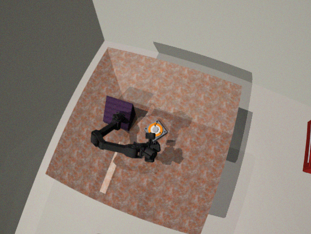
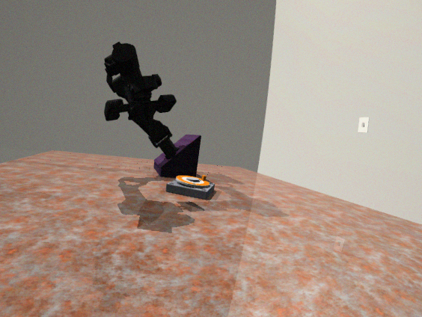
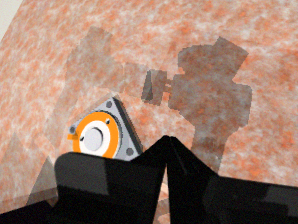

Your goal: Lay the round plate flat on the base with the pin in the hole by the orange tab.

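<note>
Top view: one black arm reaches from one purple block across the mottled table. Its gripper sits over the near edge of one grey base, which carries one orange plate around a pale post.

Exterior view: the gripper is high above the plate, well apart from it. One orange tab stands up at the plate's right edge. One white wall switch carries no readable writing.

Wrist view: the fingers are pressed together on nothing. The plate lies on the base to their left, untouched. The pin is too small to see.
</note>
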Controlling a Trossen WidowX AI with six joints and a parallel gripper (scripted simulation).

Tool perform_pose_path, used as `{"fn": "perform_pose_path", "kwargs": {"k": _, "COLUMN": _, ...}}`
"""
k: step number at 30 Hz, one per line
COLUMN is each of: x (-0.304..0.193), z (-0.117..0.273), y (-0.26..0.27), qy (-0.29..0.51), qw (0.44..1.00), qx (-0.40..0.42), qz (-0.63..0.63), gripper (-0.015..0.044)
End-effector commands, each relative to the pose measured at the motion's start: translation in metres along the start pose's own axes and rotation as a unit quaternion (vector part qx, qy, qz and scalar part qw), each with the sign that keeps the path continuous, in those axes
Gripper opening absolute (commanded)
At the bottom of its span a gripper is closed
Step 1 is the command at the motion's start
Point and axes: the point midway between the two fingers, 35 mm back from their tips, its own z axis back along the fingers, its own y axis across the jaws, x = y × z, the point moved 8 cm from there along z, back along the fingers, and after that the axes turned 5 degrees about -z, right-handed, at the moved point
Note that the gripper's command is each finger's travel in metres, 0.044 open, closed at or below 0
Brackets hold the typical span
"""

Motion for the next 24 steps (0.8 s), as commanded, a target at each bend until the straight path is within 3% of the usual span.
{"fn": "perform_pose_path", "kwargs": {"k": 1, "x": 0.008, "z": -0.04, "y": 0.049, "qy": 0.082, "qw": 0.996, "qx": 0.002, "qz": -0.032, "gripper": 0.0}}
{"fn": "perform_pose_path", "kwargs": {"k": 11, "x": -0.002, "z": -0.099, "y": 0.153, "qy": 0.185, "qw": 0.975, "qx": -0.091, "qz": -0.088, "gripper": 0.0}}
{"fn": "perform_pose_path", "kwargs": {"k": 15, "x": -0.03, "z": -0.123, "y": 0.208, "qy": 0.198, "qw": 0.958, "qx": -0.175, "qz": -0.107, "gripper": 0.0}}
{"fn": "perform_pose_path", "kwargs": {"k": 24, "x": -0.035, "z": -0.128, "y": 0.217, "qy": 0.196, "qw": 0.955, "qx": -0.192, "qz": -0.109, "gripper": 0.0}}
